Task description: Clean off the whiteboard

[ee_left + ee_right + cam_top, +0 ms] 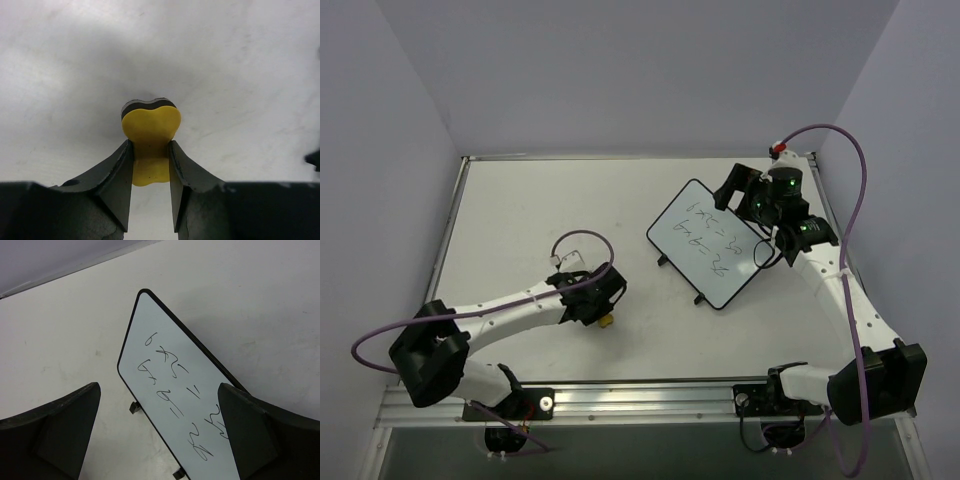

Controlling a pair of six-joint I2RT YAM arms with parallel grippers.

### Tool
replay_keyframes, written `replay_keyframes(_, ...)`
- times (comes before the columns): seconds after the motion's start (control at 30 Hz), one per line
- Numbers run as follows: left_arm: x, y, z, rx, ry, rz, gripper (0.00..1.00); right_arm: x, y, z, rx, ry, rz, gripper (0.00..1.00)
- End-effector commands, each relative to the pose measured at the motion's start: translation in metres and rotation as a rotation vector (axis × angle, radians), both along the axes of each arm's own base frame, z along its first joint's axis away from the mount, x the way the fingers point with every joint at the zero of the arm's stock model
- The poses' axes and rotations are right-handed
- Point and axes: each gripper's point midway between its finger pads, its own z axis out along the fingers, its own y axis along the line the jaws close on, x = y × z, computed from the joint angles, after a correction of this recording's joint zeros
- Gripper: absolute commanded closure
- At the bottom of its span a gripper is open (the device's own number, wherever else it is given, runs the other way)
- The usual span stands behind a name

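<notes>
The whiteboard (708, 243) sits cornerwise toward 2 o'clock on the desk (540, 200), with black scribbles (172, 372) across its face. The right gripper (735, 184) hangs over its far edge, fingers spread wide and touching nothing. Down at about 7 o'clock the left gripper (150, 145) is pinched on the narrow waist of a yellow sponge (151, 125), low to the desk, and a bare stretch of desk lies between the sponge and the board's near left edge, while the right arm (840, 290) crowds its 3 o'clock side.
</notes>
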Motion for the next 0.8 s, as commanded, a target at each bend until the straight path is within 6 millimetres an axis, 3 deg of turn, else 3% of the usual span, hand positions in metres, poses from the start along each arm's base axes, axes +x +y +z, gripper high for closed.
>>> replay_keyframes(0.0,0.052,-0.032,0.07,-0.102,-0.299,-0.192,0.98,0.005,-0.006,0.008,-0.04,-0.012,-0.021,0.0)
replay_keyframes(0.03,0.065,-0.046,0.087,-0.165,-0.393,-0.215,0.98,0.004,-0.011,0.008,-0.056,-0.003,-0.045,0.0)
replay_keyframes(0.17,0.107,-0.067,0.138,-0.23,-0.605,-0.353,0.98,0.0,-0.033,0.007,-0.09,0.012,-0.122,0.0)
replay_keyframes(0.2,0.113,-0.077,0.133,-0.225,-0.594,-0.401,0.98,-0.003,-0.039,0.01,-0.086,0.006,-0.133,0.0)
replay_keyframes(0.27,0.136,-0.1,0.169,-0.249,-0.705,-0.468,0.98,-0.004,-0.054,0.009,-0.076,0.012,-0.163,0.0)
replay_keyframes(0.3,0.143,-0.115,0.159,-0.246,-0.695,-0.522,0.98,-0.007,-0.059,0.013,-0.074,0.007,-0.176,0.0)
replay_keyframes(0.33,0.15,-0.128,0.171,-0.27,-0.748,-0.554,0.98,-0.008,-0.063,0.014,-0.077,0.002,-0.195,0.0)
replay_keyframes(0.4,0.165,-0.154,0.172,-0.279,-0.777,-0.621,0.98,-0.011,-0.071,0.012,-0.065,0.002,-0.233,0.0)
replay_keyframes(0.47,0.179,-0.175,0.191,-0.321,-0.856,-0.663,0.98,-0.015,-0.076,0.006,-0.035,0.016,-0.245,0.0)
replay_keyframes(0.5,0.186,-0.186,0.175,-0.329,-0.845,-0.693,0.98,-0.019,-0.078,0.013,-0.018,-0.011,-0.253,0.0)
replay_keyframes(0.53,0.188,-0.196,0.182,-0.372,-0.874,-0.73,0.98,-0.022,-0.077,0.014,0.006,-0.014,-0.245,0.0)
replay_keyframes(0.6,0.197,-0.212,0.177,-0.387,-0.895,-0.775,0.98,-0.031,-0.082,0.016,0.028,-0.03,-0.247,0.0)
replay_keyframes(0.77,0.192,-0.234,0.174,-0.423,-0.934,-0.912,0.98,-0.047,-0.087,0.011,0.065,-0.037,-0.257,0.01)
